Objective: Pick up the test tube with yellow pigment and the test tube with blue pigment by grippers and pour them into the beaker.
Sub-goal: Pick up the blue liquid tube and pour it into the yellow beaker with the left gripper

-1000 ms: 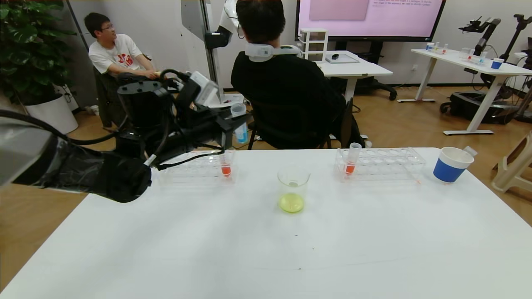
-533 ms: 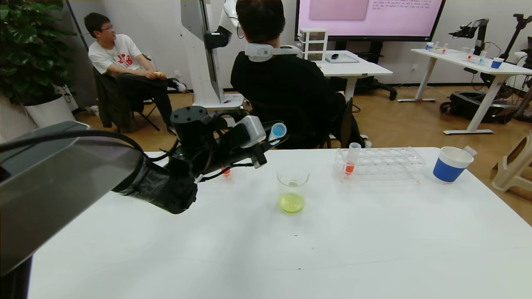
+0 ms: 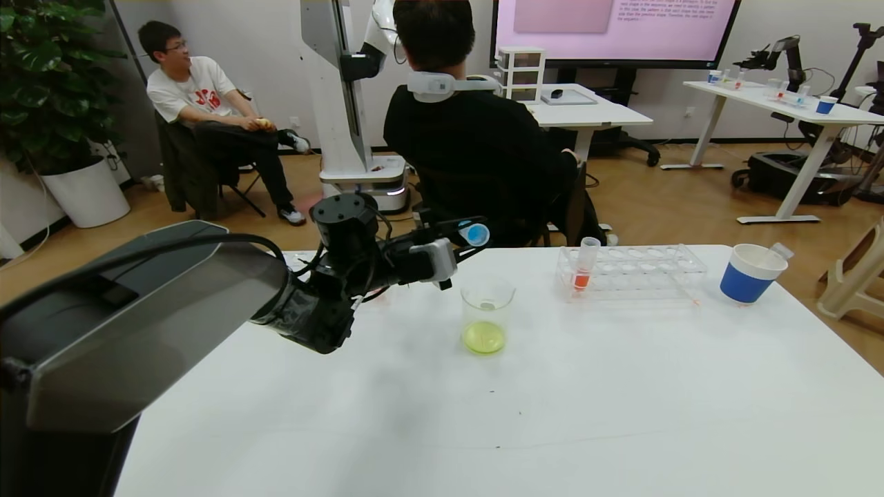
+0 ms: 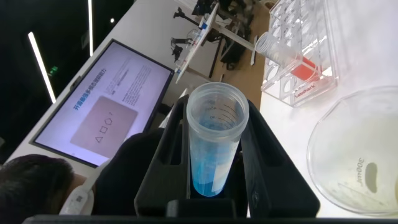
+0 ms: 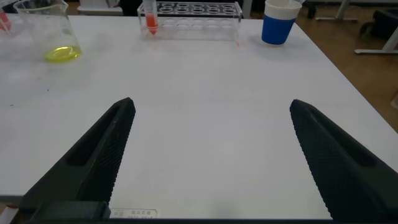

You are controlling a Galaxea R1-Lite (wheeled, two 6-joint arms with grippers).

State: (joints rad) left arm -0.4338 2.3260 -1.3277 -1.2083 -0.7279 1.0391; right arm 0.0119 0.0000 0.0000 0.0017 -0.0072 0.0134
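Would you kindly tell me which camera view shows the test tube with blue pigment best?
The left wrist view: the test tube with blue pigment fills the frame between the left gripper fingers. The head view shows only its open mouth; the right wrist view misses it.

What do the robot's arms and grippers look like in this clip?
The left arm has a grey shell, a black wrist with loose black cables, and a small white box by its gripper. The left gripper and right gripper have black fingers; the right's are ribbed.

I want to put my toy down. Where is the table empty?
The near half of the table is bare, in front of the beaker. The far edge is crowded: rack, paper cup, and left gripper with the blue tube.
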